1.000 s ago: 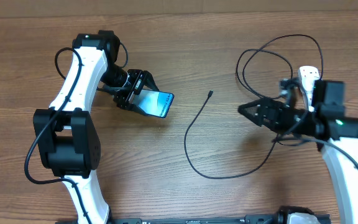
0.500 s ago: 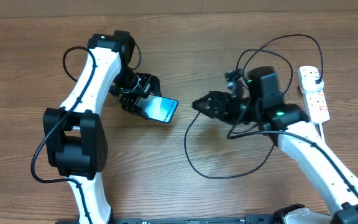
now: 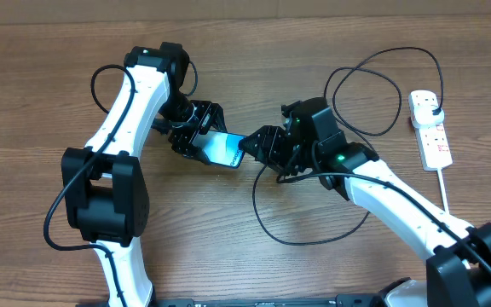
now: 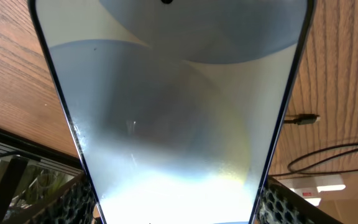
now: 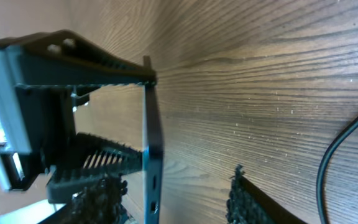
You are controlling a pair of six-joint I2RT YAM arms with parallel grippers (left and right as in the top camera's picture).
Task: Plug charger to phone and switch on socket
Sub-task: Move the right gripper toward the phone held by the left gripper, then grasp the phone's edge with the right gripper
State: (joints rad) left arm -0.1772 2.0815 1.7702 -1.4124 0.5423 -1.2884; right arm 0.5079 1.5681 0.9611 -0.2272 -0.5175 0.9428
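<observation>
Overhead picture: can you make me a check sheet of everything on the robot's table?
Surface: wooden table, brown grain.
Job's things: phone in the left gripper; socket at the far right; charger tip loose on the table.
Clutter: nothing seen.
Grippers: left gripper shut on the phone; right gripper open at the phone's end.
Cables: charger loops across to the socket; white cord trails off it.
Surroundings: pale band past the far edge.
</observation>
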